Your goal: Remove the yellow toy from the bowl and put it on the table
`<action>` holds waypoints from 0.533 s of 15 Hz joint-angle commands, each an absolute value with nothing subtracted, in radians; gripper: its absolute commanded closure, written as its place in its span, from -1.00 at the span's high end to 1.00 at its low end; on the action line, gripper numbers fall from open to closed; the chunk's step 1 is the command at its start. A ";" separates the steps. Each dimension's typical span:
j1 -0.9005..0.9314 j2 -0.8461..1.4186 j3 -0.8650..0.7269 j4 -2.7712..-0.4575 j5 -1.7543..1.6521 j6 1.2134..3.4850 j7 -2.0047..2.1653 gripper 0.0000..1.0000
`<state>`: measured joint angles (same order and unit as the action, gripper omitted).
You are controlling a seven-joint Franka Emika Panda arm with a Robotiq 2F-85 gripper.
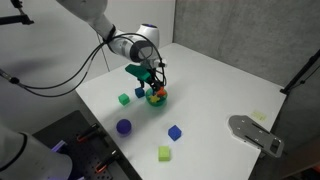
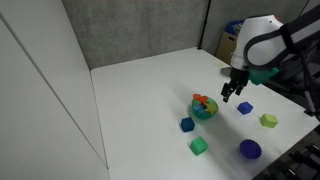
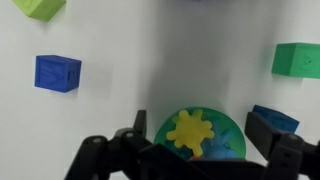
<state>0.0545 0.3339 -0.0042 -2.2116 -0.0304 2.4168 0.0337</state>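
The yellow toy [image 3: 189, 131] is a gear-shaped piece lying in the teal-green bowl [image 3: 232, 128], on top of a blue piece. In both exterior views the bowl [image 1: 156, 99] [image 2: 204, 110] stands near the middle of the white table [image 1: 215, 90] [image 2: 140, 100], with an orange toy [image 2: 201, 100] showing in it. The yellow toy is also visible in those views. My gripper [image 3: 197, 138] [image 1: 150, 78] [image 2: 234, 90] is open and empty, well above the table, with the bowl showing between the fingers in the wrist view.
Around the bowl lie a green cube [image 1: 124, 98] [image 2: 199, 146], blue cubes [image 1: 175, 132] [image 2: 187, 124] [image 3: 57, 73], a lime-green cube [image 1: 164, 153] [image 2: 268, 120] and a dark-blue ball [image 1: 124, 126] [image 2: 249, 149]. A grey flat object [image 1: 255, 135] lies near one table edge.
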 commanded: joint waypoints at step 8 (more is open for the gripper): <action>0.139 0.624 -0.045 -1.972 -0.090 2.494 0.195 1.00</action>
<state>0.1142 0.5637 -0.0205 -2.0351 -0.0572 2.4803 0.1456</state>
